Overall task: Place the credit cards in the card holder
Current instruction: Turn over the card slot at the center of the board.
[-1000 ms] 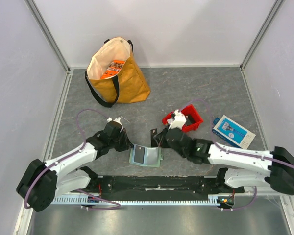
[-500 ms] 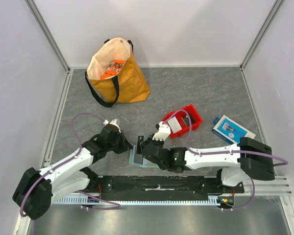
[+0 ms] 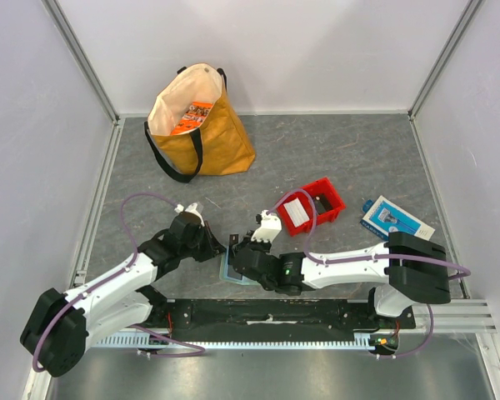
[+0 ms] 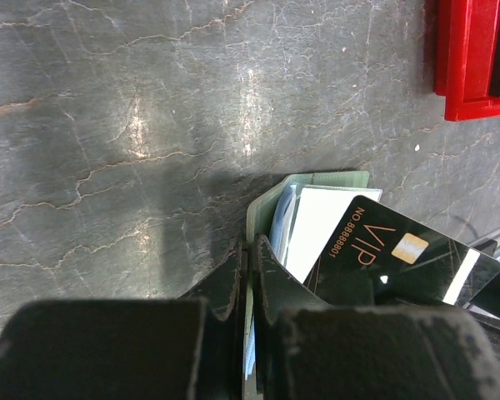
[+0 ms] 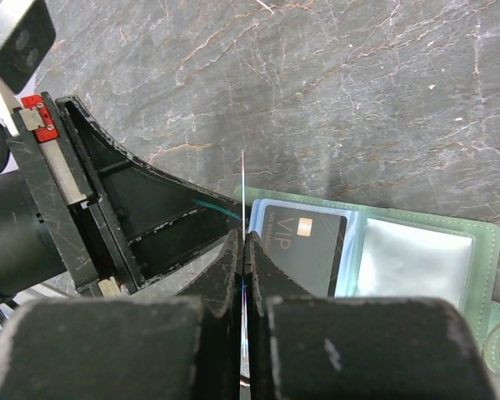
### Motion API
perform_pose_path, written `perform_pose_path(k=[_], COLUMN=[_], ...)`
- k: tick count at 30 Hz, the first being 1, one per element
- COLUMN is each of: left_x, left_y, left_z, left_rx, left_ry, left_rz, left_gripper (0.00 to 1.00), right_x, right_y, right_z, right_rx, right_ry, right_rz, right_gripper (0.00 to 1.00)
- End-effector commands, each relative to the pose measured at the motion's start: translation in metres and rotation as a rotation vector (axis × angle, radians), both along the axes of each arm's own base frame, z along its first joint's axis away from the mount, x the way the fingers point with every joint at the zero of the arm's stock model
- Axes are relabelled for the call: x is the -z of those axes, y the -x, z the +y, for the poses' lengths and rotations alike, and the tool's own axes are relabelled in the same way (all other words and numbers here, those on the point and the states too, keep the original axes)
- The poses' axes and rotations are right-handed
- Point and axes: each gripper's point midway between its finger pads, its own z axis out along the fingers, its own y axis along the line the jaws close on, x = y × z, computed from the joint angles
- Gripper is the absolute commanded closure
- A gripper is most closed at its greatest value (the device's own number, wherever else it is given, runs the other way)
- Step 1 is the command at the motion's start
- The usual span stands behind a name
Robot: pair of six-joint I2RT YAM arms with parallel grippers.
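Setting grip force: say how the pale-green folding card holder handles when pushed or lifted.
The pale-green folding card holder lies flat, so it probably slides rather than tips. Its edge appears to bend up between the left fingers, so it is likely floppy.

Mustard fabric tote bag [image 3: 202,125] with black handles stands rear left; red plastic bin [image 3: 334,200] lies centre-right; blue-and-white printed box [image 3: 397,223] sits near it, apart, on grey marbled tabletop [image 3: 317,150].
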Motion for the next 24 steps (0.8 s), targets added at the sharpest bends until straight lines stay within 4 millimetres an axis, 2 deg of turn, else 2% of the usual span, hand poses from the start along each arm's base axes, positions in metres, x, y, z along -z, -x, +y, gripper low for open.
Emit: perform_pose_path(k=[1,5,24], left_x=[-0.004,-0.004,-0.004], left_y=[-0.003,-0.003,-0.002], left_z=[-0.001,-0.001,0.000], left_rx=[-0.029,-0.026,-0.028], left_ry=[0.020,0.021,0.019], left_rz=[-0.008,-0.006,-0.009], left_gripper=[0.98,0.98,0.98], right_x=[-0.023,-0.024,0.002], right_y=[-0.006,-0.007,-0.003], right_z=[0.013,0.014,0.005], right_rx=[0.038,0.037,0.037], right_ry=[-0.078,-0.075,0.034], right_rz=[-0.031,-0.035,-0.007], right_gripper=[1.00,1.00,1.00])
